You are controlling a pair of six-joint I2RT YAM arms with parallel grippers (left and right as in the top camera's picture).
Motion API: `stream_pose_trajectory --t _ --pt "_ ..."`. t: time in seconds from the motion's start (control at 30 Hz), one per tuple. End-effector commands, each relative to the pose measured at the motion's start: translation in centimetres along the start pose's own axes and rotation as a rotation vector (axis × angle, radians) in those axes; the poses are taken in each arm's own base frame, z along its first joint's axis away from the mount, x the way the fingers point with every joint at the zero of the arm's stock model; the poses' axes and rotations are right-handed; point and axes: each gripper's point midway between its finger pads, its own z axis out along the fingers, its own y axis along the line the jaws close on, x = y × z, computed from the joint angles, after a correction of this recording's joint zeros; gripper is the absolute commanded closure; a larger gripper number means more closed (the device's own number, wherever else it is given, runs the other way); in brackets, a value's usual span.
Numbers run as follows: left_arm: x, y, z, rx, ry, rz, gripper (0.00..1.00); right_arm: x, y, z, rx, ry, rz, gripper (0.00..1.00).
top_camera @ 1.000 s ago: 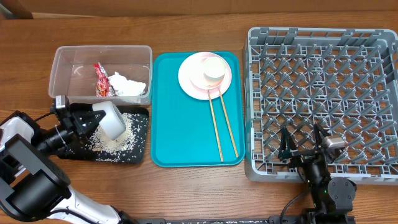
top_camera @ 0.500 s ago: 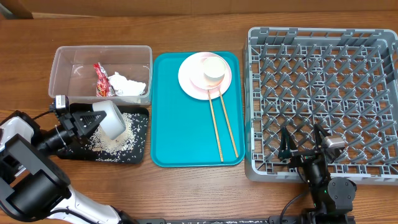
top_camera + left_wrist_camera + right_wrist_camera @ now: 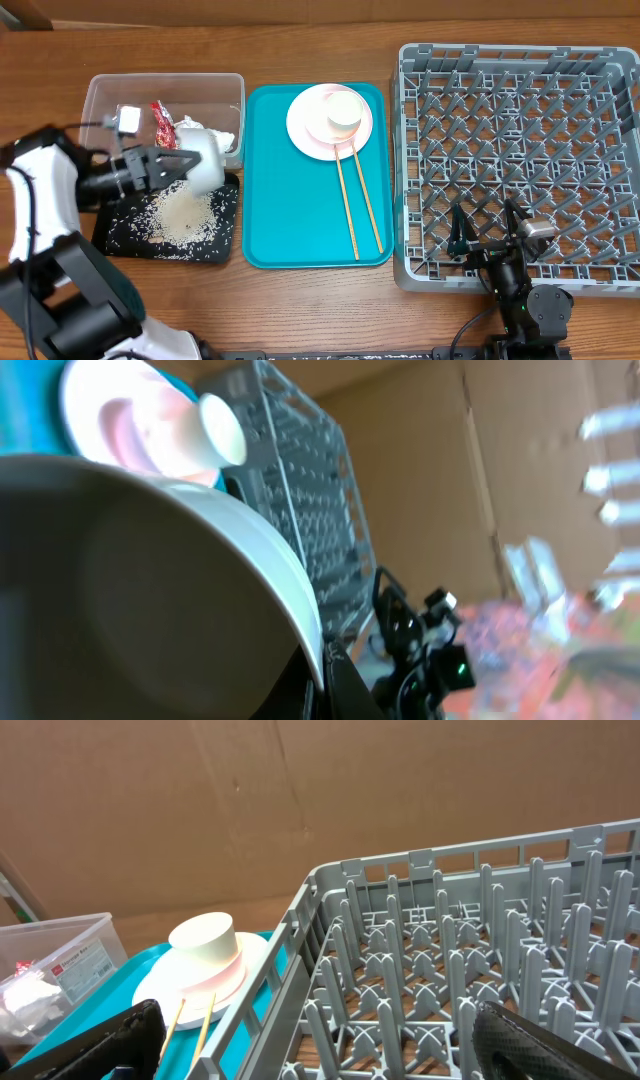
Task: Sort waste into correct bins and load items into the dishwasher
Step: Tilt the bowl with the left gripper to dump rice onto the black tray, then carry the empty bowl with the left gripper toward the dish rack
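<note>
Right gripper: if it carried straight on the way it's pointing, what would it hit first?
Probably the upright pegs of the grey dish rack; the open right gripper points across its inside. Its height over the pegs is unclear.

Left gripper [image 3: 183, 165] clamps the bowl [image 3: 208, 160] rim, arm bent rightward; right gripper [image 3: 484, 230] sits low, fingers [image 3: 100, 1042] spread wide.

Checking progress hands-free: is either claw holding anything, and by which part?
The left claw is shut on the white bowl, gripping it by its rim. The right claw is open and holds nothing.
</note>
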Motion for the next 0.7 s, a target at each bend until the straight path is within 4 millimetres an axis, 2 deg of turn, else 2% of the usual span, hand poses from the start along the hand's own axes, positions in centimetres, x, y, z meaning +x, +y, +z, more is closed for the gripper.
stream_pose_trajectory --t 0.0,0.07,0.17,0.23,0.4,0.5,0.67 --pt "0.7 -1.9 1.7 -0.064 0.091 -0.01 0.96 0.2 -0.1 0.0 0.003 -0.004 -0.006 0.0" --pt "1.4 -1.2 2.9 -0.154 0.158 -0.037 0.96 0.2 -0.1 0.0 0.003 -0.004 -0.006 0.0" --pt "2.5 1.1 4.3 -0.401 0.25 -0.074 0.96 0.2 -0.1 0.0 0.003 -0.004 -0.006 0.0" --pt "3.2 1.9 5.1 -0.53 0.294 -0.055 0.96 0.2 -0.1 0.0 0.003 -0.004 -0.006 0.0" --pt "5.6 1.4 9.3 -0.709 0.399 0.044 0.96 0.2 -0.1 0.0 0.003 -0.004 -0.006 0.0" --pt "7.3 1.8 11.7 -0.866 0.431 0.105 0.96 0.2 -0.1 0.0 0.003 -0.004 -0.006 0.0" --pt "8.8 1.7 14.6 -1.084 0.367 0.24 0.96 0.2 -0.1 0.0 0.003 -0.004 -0.006 0.0"
